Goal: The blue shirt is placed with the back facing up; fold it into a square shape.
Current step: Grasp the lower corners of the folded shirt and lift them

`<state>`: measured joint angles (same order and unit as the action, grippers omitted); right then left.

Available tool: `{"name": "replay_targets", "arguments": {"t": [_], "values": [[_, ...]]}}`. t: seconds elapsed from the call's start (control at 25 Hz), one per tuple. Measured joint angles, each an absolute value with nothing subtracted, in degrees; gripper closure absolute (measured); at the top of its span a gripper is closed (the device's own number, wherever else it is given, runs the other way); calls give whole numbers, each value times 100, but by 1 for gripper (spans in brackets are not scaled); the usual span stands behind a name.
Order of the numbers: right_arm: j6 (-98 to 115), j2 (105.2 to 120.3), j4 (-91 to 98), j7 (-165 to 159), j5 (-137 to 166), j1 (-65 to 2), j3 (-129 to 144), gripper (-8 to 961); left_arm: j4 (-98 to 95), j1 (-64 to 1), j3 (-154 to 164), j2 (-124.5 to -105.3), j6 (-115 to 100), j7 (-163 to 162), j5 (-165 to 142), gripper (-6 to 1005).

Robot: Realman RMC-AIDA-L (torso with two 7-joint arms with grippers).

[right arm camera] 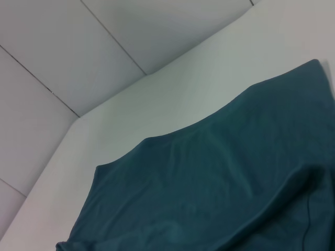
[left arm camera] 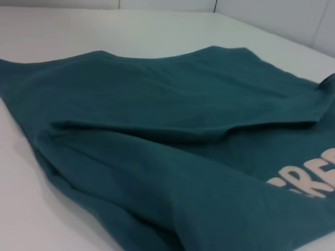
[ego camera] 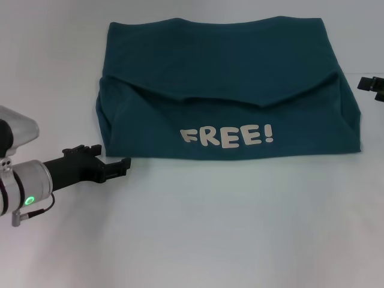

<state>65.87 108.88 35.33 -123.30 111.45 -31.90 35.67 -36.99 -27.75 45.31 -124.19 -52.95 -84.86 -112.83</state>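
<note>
One large dark teal-blue short-sleeved fabric shirt (ego camera: 228, 90) lies on the white tabletop (ego camera: 210, 228), and everything else is placed from it. The shirt is already folded into a broad, roughly rectangular bundle: its far part is folded down over the near part, so that a flap with a wavy, dipping near edge runs across the middle of the bundle. On the near part, close to the near edge, cream block lettering reading "FREE!" (ego camera: 227, 137) faces up. The far part of the shirt, beyond the flap edge, shows plain cloth with a wavy far edge. The two sides of the near part bulge a little and are rounded rather than creased flat.

The left gripper (ego camera: 123, 164), black on a silver wrist, sits just beside the shirt's near left corner, low over the table and pointing toward that corner; its fingers are close to the cloth but hold nothing, and they are spread wide open. Its wrist view looks across the shirt (left arm camera: 157, 157) from that corner, with part of the lettering (left arm camera: 309, 180) at the edge.

The right gripper (ego camera: 372, 86) shows only as a black piece off the shirt's right side, apart from the cloth; its finger state cannot be told. Its wrist view shows the plain cloth (right arm camera: 220, 198) and a white panelled wall (right arm camera: 78, 52) beyond it.
</note>
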Motion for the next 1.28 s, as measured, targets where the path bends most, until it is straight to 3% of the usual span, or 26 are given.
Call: {"name": "replay_targets", "arguments": {"t": [0.8, 1.28], "values": [[6712, 10916, 3512, -11979, 11145, -3171, 3738, 185, -3474, -2997, 4884, -12410, -4884, -8229, -11295, 132], [7927, 10835, 3565, -11199, 11377, -3202, 3791, 184, -3504, -3013, 4887, -12410, -4911, -8256, -11294, 174]]}}
